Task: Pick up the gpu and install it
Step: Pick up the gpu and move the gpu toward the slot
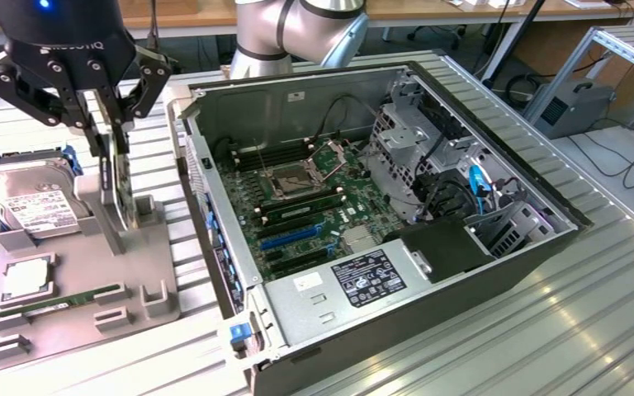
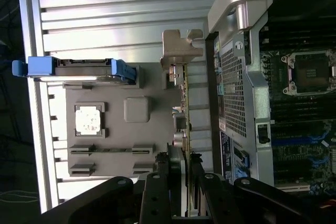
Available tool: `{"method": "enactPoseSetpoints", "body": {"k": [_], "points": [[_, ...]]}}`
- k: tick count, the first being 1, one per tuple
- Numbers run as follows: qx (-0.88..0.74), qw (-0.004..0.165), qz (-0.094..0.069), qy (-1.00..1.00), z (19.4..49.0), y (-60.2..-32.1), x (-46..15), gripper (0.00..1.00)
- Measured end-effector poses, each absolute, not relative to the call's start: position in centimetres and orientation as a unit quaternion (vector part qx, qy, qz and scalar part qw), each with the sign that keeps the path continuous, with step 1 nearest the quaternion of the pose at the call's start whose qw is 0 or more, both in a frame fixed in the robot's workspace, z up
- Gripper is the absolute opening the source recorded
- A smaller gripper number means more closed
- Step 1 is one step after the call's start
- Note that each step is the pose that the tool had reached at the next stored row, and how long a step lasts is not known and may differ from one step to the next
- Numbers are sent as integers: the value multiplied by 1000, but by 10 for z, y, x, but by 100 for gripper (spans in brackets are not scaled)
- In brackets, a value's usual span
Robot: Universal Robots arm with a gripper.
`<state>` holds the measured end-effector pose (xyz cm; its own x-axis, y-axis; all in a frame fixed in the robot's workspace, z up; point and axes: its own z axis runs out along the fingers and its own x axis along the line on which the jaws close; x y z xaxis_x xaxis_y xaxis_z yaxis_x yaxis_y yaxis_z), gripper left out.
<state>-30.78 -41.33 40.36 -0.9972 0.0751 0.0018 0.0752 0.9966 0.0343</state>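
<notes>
The gpu (image 1: pixel 116 202) stands on edge in a slot of the grey holder tray (image 1: pixel 130 305), left of the open computer case (image 1: pixel 482 272) in the exterior view. It is a thin dark card with a pale metal bracket. My black gripper (image 1: pixel 106 128) hangs over it, fingers drawn together on the card's upper edge. In the wrist view the gpu (image 2: pixel 183 103) shows edge-on, its pale bracket at the far end, running in between my fingertips (image 2: pixel 184 177), which press on both faces. The card still rests in its slot.
On the holder tray lie a silver hard drive (image 1: pixel 30 202) in a blue carrier, a CPU (image 1: pixel 26 280) and a green RAM stick (image 1: pixel 59 301). The case lies open with its motherboard (image 1: pixel 306 206) facing up. Slatted metal table (image 1: pixel 581 330) surrounds everything.
</notes>
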Motion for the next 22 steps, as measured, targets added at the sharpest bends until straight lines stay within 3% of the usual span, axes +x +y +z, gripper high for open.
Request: {"method": "enactPoseSetpoints", "body": {"k": [22], "points": [[-38, 0, -17, -999, 418, -413, -308, 27]]}}
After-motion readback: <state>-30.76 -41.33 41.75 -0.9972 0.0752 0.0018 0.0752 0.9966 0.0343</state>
